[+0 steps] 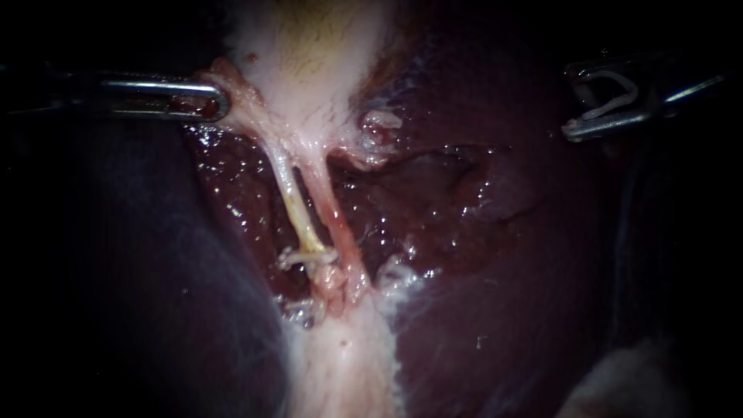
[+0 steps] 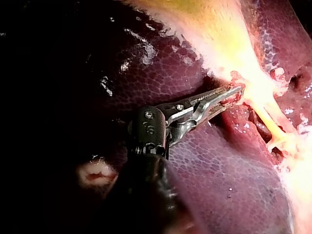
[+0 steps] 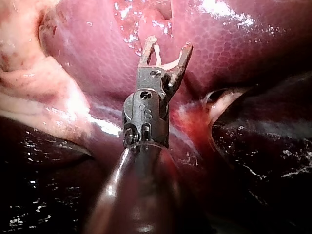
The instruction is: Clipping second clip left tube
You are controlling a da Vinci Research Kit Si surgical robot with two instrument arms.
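Far right, right instrument (image 1: 573, 102) level, jaws wide holding clip (image 1: 619, 97) (off left tube (image 1: 298, 209)); left instrument (image 1: 219, 101) clamps gallbladder (image 1: 309, 62).

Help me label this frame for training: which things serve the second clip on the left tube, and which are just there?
In the job: right instrument, jaws holding the loaded clip; left tube; placed clip low on it; left instrument, jaws shut on the edge of the gallbladder.
Just there: right tube; liver.

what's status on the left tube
Left instrument shut on gallbladder. Right instrument holds loaded clip, far from left tube. Tube has placed clip, nothing blocking.
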